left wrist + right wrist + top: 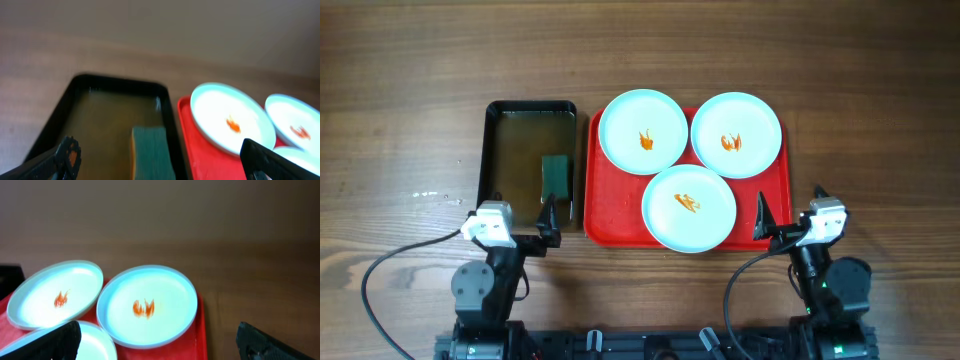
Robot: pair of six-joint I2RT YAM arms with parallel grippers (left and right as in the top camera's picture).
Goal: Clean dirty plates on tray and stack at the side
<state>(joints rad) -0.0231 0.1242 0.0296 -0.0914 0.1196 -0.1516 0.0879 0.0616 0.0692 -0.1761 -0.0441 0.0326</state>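
Three pale plates with orange smears lie on the red tray (605,215): one at the back left (642,131), one at the back right (736,134), one at the front (688,207). My left gripper (520,212) is open and empty near the front of the black basin. My right gripper (790,212) is open and empty just right of the tray's front right corner. In the left wrist view the back left plate (232,117) and the tray (200,150) show. In the right wrist view the back right plate (147,305) lies ahead.
A black basin (492,150) of brownish water stands left of the tray, with a green sponge (556,177) in its front right part; the sponge also shows in the left wrist view (152,155). Bare wooden table (400,120) lies all round.
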